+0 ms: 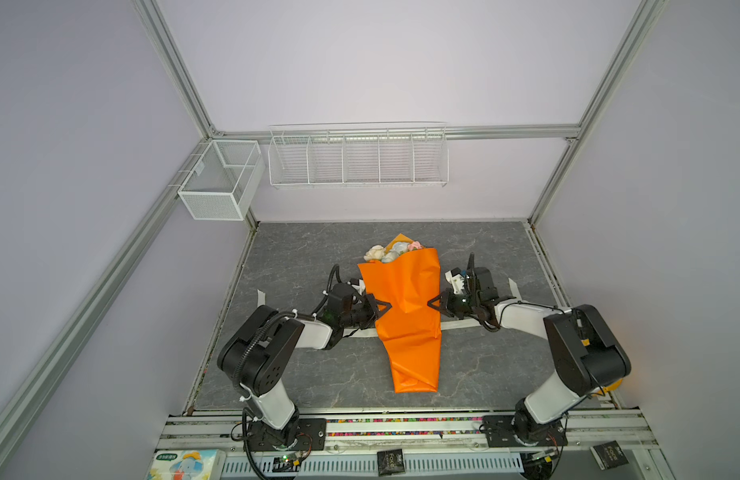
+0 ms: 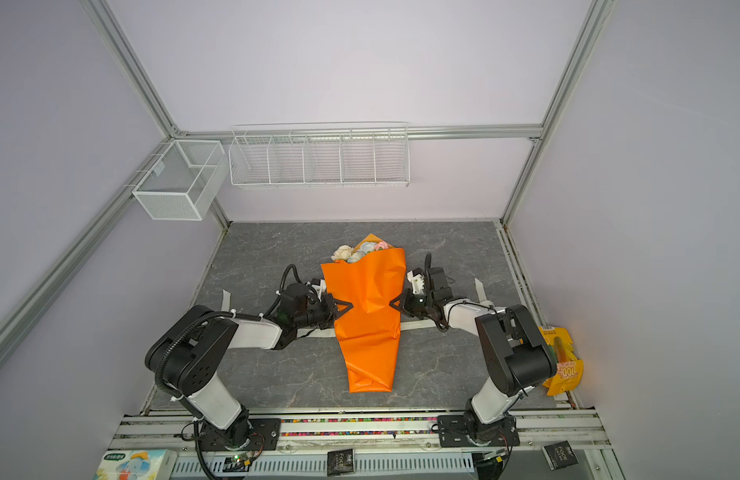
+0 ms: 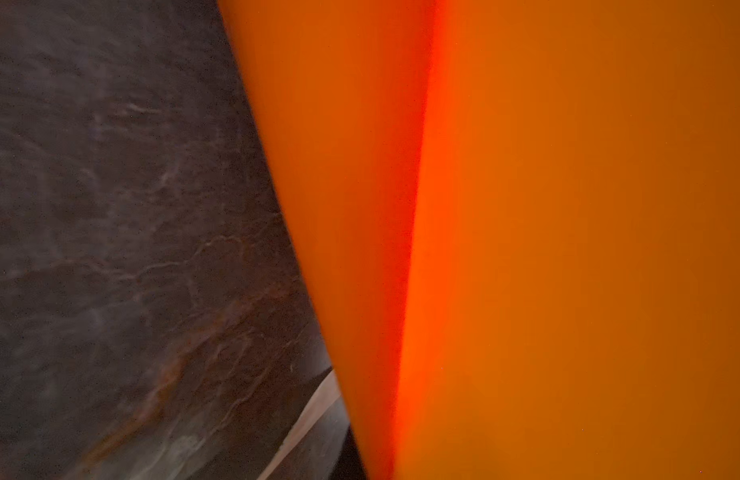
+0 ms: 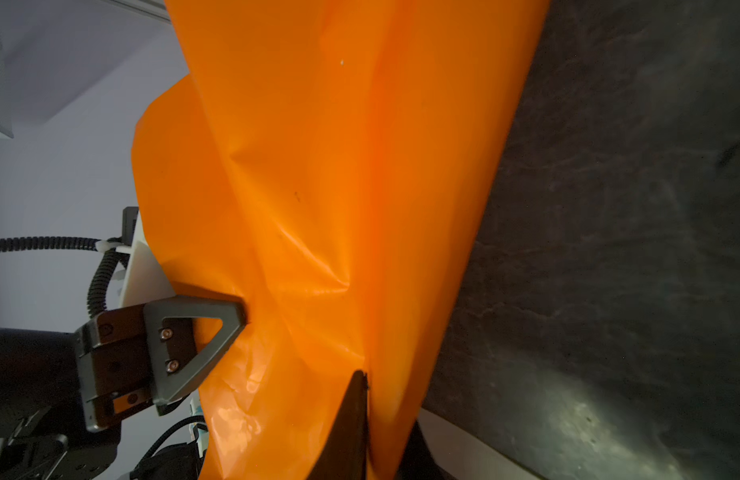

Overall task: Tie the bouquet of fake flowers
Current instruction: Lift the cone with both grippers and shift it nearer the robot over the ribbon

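Left gripper [image 1: 387, 307]: jaws pressed tight together, tips dug into the left edge of the orange wrapping sheet [image 1: 405, 320] about midway along its length; fold caught between them or not, impossible to tell. Seen from the right wrist view as one grey triangular finger pushed into a crease of the sheet.

Right gripper [image 1: 430, 302]: jaws almost together, pinching a fold of the sheet's right edge, with orange film caught between the two dark fingers [image 4: 351, 428] in the right wrist view.

Between the two grippers, sheet drawn in to a creased waist. Wider toward the far end, tapering to a folded tip toward the near edge of the desk [image 1: 343, 374].

Wrapped inside, the bouquet of fake flowers [image 1: 391, 251]: only cream, pale and pink heads showing, poking out of the sheet's open far end. Lying around the middle of the desk, heads toward its far edge, stems hidden by the sheet.

Under the sheet, crosswise, a pale ribbon [image 1: 459, 324], flat on the desk and running out from beneath on both sides.

In the left wrist view, little beyond blurred orange sheet, dark marbled desk and a short strip of the ribbon.

Both arms reaching in low from the near edge, one on each side of the sheet.
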